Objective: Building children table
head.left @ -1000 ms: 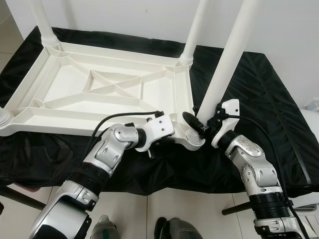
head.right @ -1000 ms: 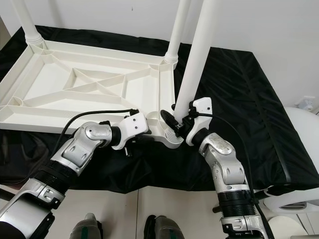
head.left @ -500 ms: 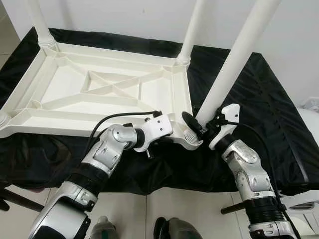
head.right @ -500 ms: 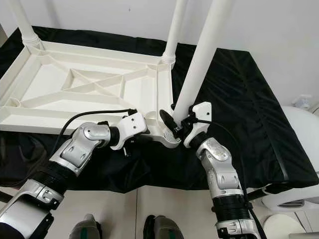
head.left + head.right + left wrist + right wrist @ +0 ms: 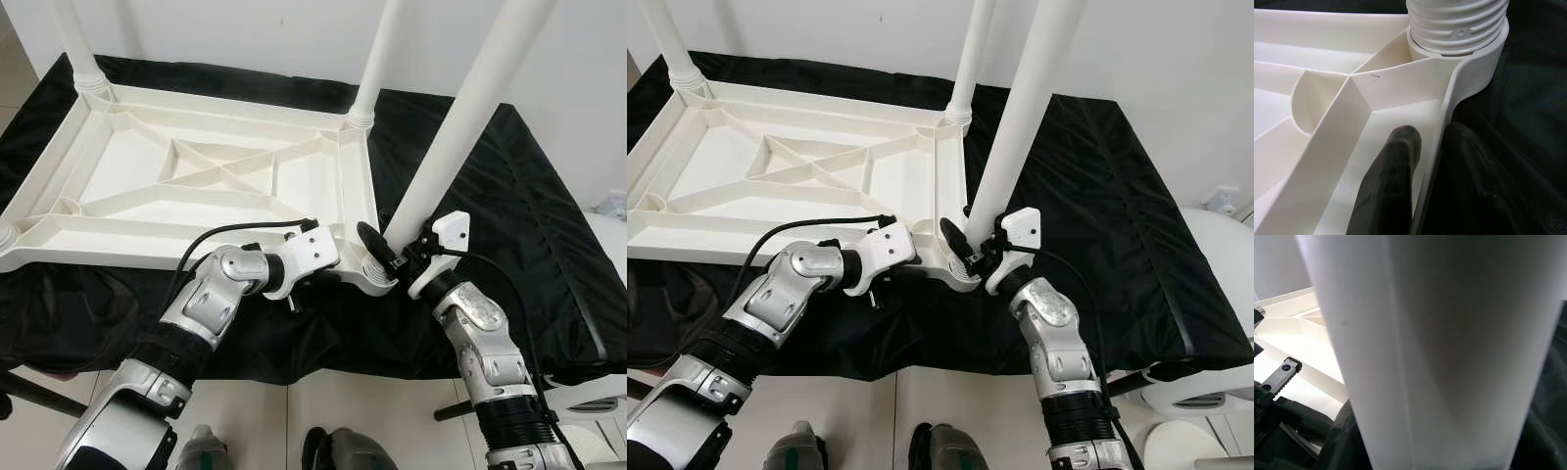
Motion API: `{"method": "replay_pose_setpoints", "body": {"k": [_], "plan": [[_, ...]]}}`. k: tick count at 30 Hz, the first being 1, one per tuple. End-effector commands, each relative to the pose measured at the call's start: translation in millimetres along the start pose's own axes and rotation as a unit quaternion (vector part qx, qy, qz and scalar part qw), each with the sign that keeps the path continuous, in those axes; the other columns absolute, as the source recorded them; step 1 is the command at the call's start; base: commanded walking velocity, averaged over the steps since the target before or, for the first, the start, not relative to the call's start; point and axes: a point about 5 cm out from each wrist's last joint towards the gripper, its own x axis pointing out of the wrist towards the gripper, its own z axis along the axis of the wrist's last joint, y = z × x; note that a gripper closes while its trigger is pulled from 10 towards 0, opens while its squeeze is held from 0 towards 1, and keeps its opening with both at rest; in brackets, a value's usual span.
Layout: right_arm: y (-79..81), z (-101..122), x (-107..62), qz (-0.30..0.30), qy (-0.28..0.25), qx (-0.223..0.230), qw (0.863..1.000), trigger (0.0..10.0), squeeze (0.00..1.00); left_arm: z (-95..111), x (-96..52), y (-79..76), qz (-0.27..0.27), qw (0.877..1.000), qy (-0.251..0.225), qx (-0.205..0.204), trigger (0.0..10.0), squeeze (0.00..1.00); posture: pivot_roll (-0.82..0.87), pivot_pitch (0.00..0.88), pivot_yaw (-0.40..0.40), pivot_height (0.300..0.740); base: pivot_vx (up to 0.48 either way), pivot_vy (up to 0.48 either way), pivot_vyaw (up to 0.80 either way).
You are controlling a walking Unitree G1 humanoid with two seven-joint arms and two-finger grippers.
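Note:
The white children's table [image 5: 196, 176] lies upside down on a black cloth [image 5: 490, 196]. My left gripper [image 5: 1432, 134] is shut on its front rim, one finger [image 5: 1393, 166] inside the wall and the other outside, just beside the near-right corner socket [image 5: 1457, 24]. My right gripper [image 5: 390, 251] is shut on a long white leg [image 5: 460, 127] close to its lower end. That leg stands in the corner socket [image 5: 377, 274] and leans up and to the right. In the right wrist view the leg [image 5: 1449, 352] is very close.
Two more legs stand upright at the far-left corner [image 5: 78, 44] and the far-right corner [image 5: 377, 59]. The cloth-covered surface ends at its front edge [image 5: 323, 367] near my body. A white wall [image 5: 245, 29] is behind, and a white rounded object [image 5: 1215, 264] sits at the right.
The held leg now leans a little further to the right and my right wrist has shifted with it. The left gripper keeps its hold on the rim. The camera moved slightly.

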Motion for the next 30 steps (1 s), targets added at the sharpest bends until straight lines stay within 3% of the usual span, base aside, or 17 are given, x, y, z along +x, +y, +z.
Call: {"method": "replay_pose_setpoints", "body": {"k": [1,19,30], "plan": [[11.1,-30.6,-7.1,0.018,0.073,0.023,0.997,10.0,0.0,12.2,-5.1,9.1,0.056,0.998,-0.025,0.014,10.0,0.0,0.06,0.059,-0.107,0.74,0.0,0.0,0.0],[30.7,-36.6,-18.0,0.082,0.077,0.028,0.993,10.0,0.0,13.1,-8.3,8.8,0.059,0.998,-0.026,0.013,10.0,0.0,0.06,0.08,-0.104,0.74,0.0,0.0,0.0],[27.1,-34.8,-25.6,0.08,0.069,0.024,0.994,10.0,0.0,15.0,-8.8,8.9,0.058,0.998,-0.029,0.014,10.0,0.0,0.06,0.089,-0.102,0.74,0.0,0.0,0.0]]}}
